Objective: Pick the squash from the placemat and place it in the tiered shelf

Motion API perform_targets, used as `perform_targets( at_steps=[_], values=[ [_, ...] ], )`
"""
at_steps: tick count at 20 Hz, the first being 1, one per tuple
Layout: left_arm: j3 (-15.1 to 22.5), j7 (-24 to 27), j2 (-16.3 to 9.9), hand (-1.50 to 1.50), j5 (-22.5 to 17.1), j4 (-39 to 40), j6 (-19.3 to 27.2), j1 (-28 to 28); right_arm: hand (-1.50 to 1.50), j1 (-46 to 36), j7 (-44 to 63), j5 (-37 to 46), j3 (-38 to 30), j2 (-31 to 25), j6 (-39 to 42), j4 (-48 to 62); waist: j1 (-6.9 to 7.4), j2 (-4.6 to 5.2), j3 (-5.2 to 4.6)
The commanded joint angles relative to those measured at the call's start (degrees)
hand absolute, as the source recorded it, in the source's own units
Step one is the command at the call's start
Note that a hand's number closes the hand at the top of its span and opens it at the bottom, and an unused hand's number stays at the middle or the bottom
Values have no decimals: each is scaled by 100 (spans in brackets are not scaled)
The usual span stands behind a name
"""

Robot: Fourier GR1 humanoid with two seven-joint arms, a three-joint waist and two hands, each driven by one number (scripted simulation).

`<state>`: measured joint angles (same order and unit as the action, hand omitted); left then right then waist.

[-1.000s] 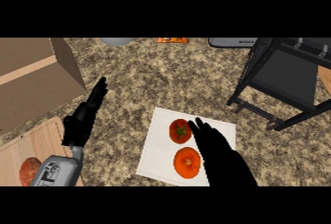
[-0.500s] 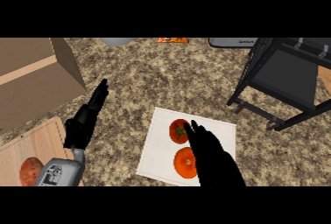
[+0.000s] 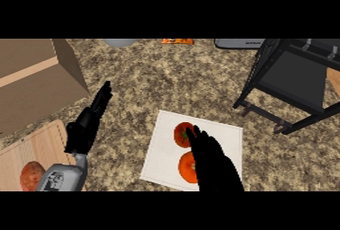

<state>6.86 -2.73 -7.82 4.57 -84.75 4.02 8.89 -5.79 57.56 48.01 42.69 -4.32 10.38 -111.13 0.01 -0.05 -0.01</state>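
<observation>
My counter (image 3: 172,85) is speckled brown granite. On it lie a white placemat (image 3: 166,152) near the front, a cardboard box (image 3: 33,85) at my left, a wooden board (image 3: 30,152) at the front left corner, and the black shelf (image 3: 292,81) standing at my right. At the far edge sit a grey bowl (image 3: 119,42) and an orange packet (image 3: 176,41).

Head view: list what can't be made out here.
- Squash and the round orange item on the placemat: right sides hidden by the right hand; contact cannot be told.
- Tiered shelf: cut off by the right edge.
- Reddish item on the wooden board: cut by the lower edge.
- Orange object and grey items at the top edge: cut off, unidentifiable.
</observation>
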Motion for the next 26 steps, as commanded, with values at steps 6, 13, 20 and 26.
perform_targets(
  at_steps=[6,13,20,26],
  values=[
    [-78,82,127,0,217,235,-122,92,-150,-58,-321,230,-433,211,217,664,-2,5,0],
    [-272,-220,144,0,165,54,-253,339,-150,320,-452,711,-57,364,-195,1037,-8,1,1],
    [-359,-3,139,0,121,-113,-461,-215,-150,203,-803,580,-486,424,-196,1486,12,2,1],
    [-330,-18,341,0,282,17,-386,37,-150,379,-1485,541,-713,326,-347,1767,0,3,1]
  ],
)
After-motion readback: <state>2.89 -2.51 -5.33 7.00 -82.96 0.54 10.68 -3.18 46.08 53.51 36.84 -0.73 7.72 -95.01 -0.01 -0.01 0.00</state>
